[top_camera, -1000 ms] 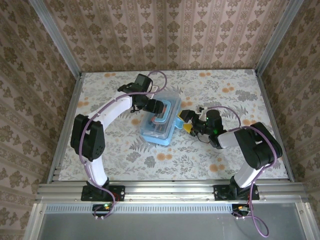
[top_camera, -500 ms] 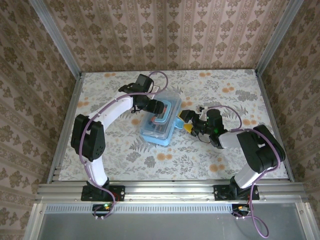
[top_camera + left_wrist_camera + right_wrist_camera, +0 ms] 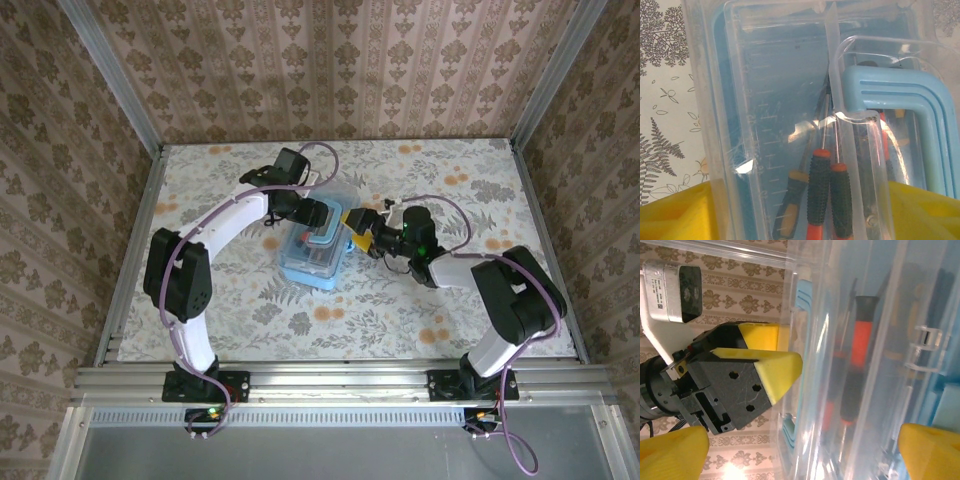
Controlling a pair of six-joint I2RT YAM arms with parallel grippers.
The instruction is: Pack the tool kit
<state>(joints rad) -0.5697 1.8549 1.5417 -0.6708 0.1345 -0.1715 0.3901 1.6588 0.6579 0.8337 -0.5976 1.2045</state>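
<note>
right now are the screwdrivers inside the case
Yes, the left wrist view shows the screwdrivers lying inside the case, visible through its clear lid.

Light-blue translucent case [image 3: 310, 268] lies flat and skewed on the bench [image 3: 450, 300]; blue handle [image 3: 900, 95] atop its clear lid; slim screwdrivers [image 3: 819, 192] with black-and-orange grips lie inside, side by side.

Right fingers [image 3: 353, 218] now farther left, up against the case [image 3: 305, 268].
</note>
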